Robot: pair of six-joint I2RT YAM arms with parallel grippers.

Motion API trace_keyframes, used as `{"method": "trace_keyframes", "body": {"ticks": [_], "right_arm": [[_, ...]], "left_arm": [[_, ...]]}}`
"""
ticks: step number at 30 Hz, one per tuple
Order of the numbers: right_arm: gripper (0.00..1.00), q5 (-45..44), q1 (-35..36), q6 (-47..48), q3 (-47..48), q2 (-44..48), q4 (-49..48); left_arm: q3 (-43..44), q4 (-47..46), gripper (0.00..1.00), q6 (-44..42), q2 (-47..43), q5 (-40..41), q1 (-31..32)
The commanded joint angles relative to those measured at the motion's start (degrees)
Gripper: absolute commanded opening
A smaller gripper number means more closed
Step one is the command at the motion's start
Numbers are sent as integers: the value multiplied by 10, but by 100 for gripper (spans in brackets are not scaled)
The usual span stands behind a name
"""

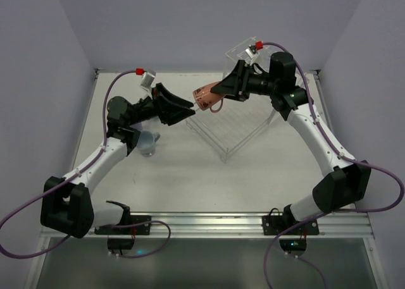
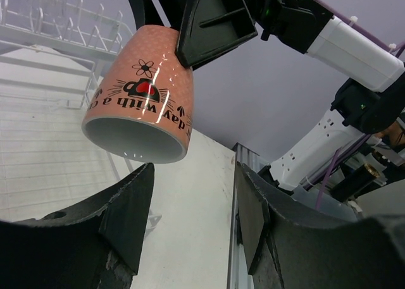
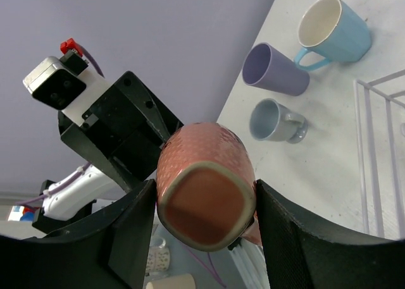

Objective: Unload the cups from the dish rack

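From the top camera, my right gripper [image 1: 219, 94] is clamped on the salmon-pink mug [image 1: 204, 99], holding it on its side in the air over the left edge of the clear dish rack [image 1: 237, 129], mouth turned toward my left arm. My left gripper [image 1: 188, 107] faces that mouth with its fingers spread, the tips just beside the rim. I cannot tell from here whether they touch it. The rack stands on the white table [image 1: 183, 175].

From my left wrist, both of my dark fingers [image 2: 126, 219] stand wide apart at the bottom of the view with nothing between them. The pink mug hangs just beyond them, tilted, with its pale inside and the black lettering and red heart on its wall turned toward me. My right gripper's black jaws grip it from above. Thin bars of the rack show at the upper left.

From my right wrist, the mug's squarish base fills the gap between my fingers [image 3: 136, 232], which press on its sides. Past it sits my left gripper, close behind the mug. On the table beyond lie three mugs, near one another and outside the rack. The light blue mug [image 3: 335, 30] has a cream inside, the lavender mug [image 3: 275, 71] is next to it, and the grey-blue mug [image 3: 275, 119] is farther from the rack's bars than the light blue one.
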State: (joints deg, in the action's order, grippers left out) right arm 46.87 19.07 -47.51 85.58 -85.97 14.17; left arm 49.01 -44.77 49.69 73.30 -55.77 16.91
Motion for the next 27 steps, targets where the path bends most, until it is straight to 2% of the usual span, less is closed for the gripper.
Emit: {"method": "trace_keyframes", "body": {"ticks": [1, 16, 27], "right_arm": [[0, 38, -3, -41, 2, 24, -67], [0, 44, 14, -52, 7, 6, -94], [0, 43, 27, -55, -6, 10, -108]], "left_arm": [[7, -56, 58, 21, 2, 5, 6], [34, -131, 58, 70, 42, 26, 40], [67, -128, 59, 65, 63, 61, 52]]}}
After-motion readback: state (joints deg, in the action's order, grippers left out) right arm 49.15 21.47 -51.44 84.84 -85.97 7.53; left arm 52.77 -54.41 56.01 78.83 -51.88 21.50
